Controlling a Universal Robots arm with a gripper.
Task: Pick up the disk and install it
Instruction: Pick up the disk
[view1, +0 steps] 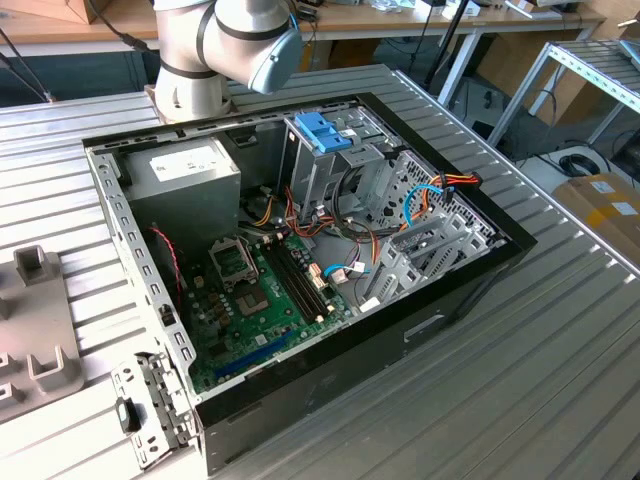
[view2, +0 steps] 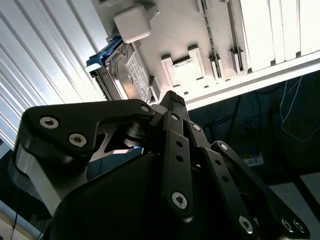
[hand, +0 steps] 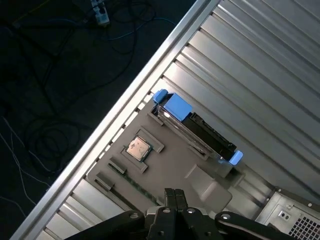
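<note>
The gripper (hand: 173, 194) sits nearest in both wrist views: black jointed links with bright screw heads, its two fingertips pressed together on nothing. Past it lies a grey tray (hand: 170, 165) of matte moulded plastic, cut with shallow pockets and low ribs. The disk (hand: 200, 131) stands on edge in one slot of that tray, clear of the gripper (view2: 172, 99); in the second wrist view the disk (view2: 120, 75) shows a silver face and a white label (view2: 136, 70), and a glossy blue carrier (hand: 176, 106) caps its ends. A small square chip (hand: 138, 148) lies flat in another pocket, apart from the disk. The tray rests on a table (hand: 260, 75) of ribbed aluminium slats; beyond its edge is a dark floor (hand: 60, 100) strewn with thin cables.

In the exterior view an open black computer case (view1: 400, 330) lies on the slatted top. Inside, a green motherboard (view1: 250, 310) covers the bottom at 7 o'clock, a grey power-supply box (view1: 185, 175) fills the corner at 11 o'clock, and a perforated metal cage (view1: 330, 175) at 1 o'clock carries a blue bracket (view1: 322, 132). Orange, red and blue wires (view1: 440, 190) loop at 3 o'clock. A grey moulded piece (view1: 35, 330) sits at 9 o'clock of the case. Farther back the pale arm (view1: 220, 40) stands at 12 o'clock, with wooden benches (view1: 400, 15) and a metal rack (view1: 590, 70) behind
</note>
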